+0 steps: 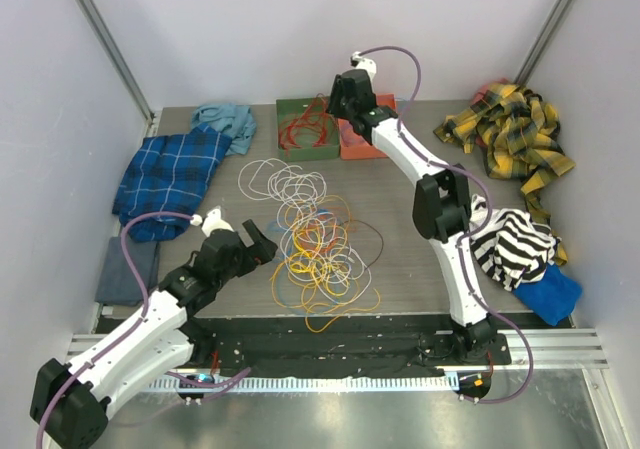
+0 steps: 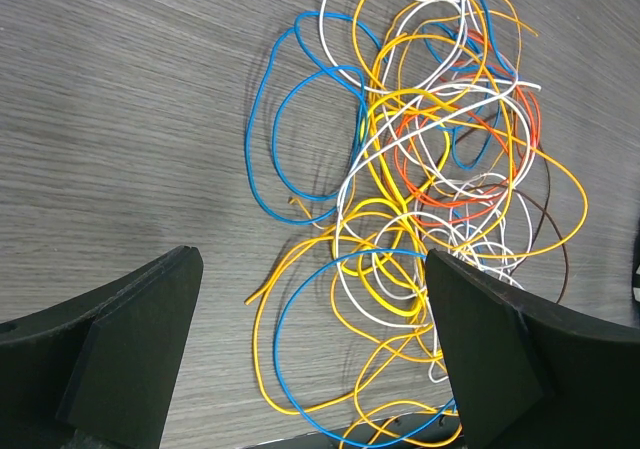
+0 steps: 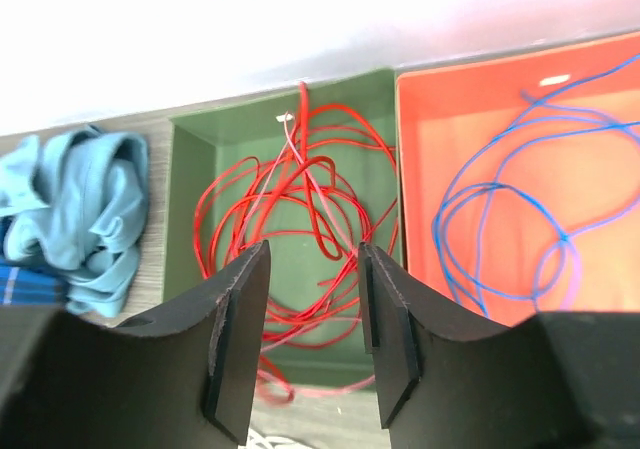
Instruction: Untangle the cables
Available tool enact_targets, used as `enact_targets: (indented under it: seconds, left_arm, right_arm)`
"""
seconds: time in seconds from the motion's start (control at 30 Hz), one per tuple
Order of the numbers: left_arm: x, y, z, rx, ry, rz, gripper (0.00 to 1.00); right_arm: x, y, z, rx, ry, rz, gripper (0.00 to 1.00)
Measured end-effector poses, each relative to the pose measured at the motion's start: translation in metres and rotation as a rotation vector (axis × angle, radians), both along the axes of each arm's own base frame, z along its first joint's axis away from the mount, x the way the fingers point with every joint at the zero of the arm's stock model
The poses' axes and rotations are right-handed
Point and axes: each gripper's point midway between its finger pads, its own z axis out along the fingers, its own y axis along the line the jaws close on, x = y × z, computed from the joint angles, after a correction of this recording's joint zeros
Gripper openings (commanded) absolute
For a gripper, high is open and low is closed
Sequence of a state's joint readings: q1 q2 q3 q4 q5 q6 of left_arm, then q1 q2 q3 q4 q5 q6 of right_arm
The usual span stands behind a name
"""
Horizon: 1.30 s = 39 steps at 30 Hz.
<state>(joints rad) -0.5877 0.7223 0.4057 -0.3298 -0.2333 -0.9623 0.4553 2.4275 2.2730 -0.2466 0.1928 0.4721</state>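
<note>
Picking one strand out of the tangled cables [image 1: 318,241] looked like the step in hand. The left gripper [image 2: 315,344] was placed for it, with its fingers [image 2: 130,349] spread wide and holding nothing, at about 9 o'clock of the pile in the top view. The pile lay loose at the middle of the table [image 1: 405,259], its yellow, orange, white, blue and red loops crossing one another. It seemed best to close on an outlying strand, such as the blue loop [image 2: 252,134] at the pile's edge, where it lay alone on the wood. Drawing it away slowly would likely let its neighbours slide off rather than knot.

At 12 o'clock of the pile stood two trays. The green tray [image 3: 185,169] held red cables [image 3: 300,209]. The orange tray [image 3: 430,139], just beside it at 3 o'clock, held blue cables [image 3: 500,219]. The right gripper [image 3: 313,334] hung over the green tray, fingers parted, with nothing visibly pinched.
</note>
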Motion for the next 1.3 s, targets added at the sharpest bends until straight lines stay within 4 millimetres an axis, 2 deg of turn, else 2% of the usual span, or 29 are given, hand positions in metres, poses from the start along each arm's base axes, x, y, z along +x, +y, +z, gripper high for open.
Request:
enact_targets:
  seconds: [0.1, 0.2, 0.27, 0.47, 0.53, 0.83, 1.03, 1.3]
  left_arm:
    - [0.0, -0.001, -0.001, 0.0, 0.004, -0.003, 1.0]
    - [0.0, -0.002, -0.001, -0.005, 0.005, -0.006, 1.0]
    - [0.0, -0.002, 0.0, -0.007, 0.005, -0.006, 1.0]
    - [-0.001, -0.003, -0.003, -0.007, 0.015, -0.012, 1.0]
    - [-0.001, -0.004, -0.003, -0.008, 0.015, -0.012, 1.0]
    - [0.001, -0.005, -0.001, -0.015, 0.008, -0.011, 1.0]
    - [0.002, -0.005, -0.001, -0.017, 0.006, -0.011, 1.0]
    - [0.002, -0.005, 0.002, -0.021, -0.003, -0.011, 1.0]
  right_arm:
    - [-0.01, -0.013, 0.015, -0.004, -0.01, -0.016, 0.48]
    - [-0.022, -0.024, 0.012, -0.014, 0.0, -0.027, 0.48]
    - [-0.03, -0.03, 0.001, -0.024, 0.018, -0.031, 0.48]
    - [-0.047, -0.044, -0.05, -0.07, 0.108, -0.042, 0.48]
    - [-0.048, -0.046, -0.055, -0.077, 0.117, -0.045, 0.48]
    - [-0.037, -0.068, -0.056, -0.055, 0.099, -0.092, 0.48]
    - [-0.029, -0.083, -0.054, -0.019, 0.1, -0.114, 0.53]
    - [-0.014, -0.073, -0.058, 0.031, 0.096, -0.098, 0.53]
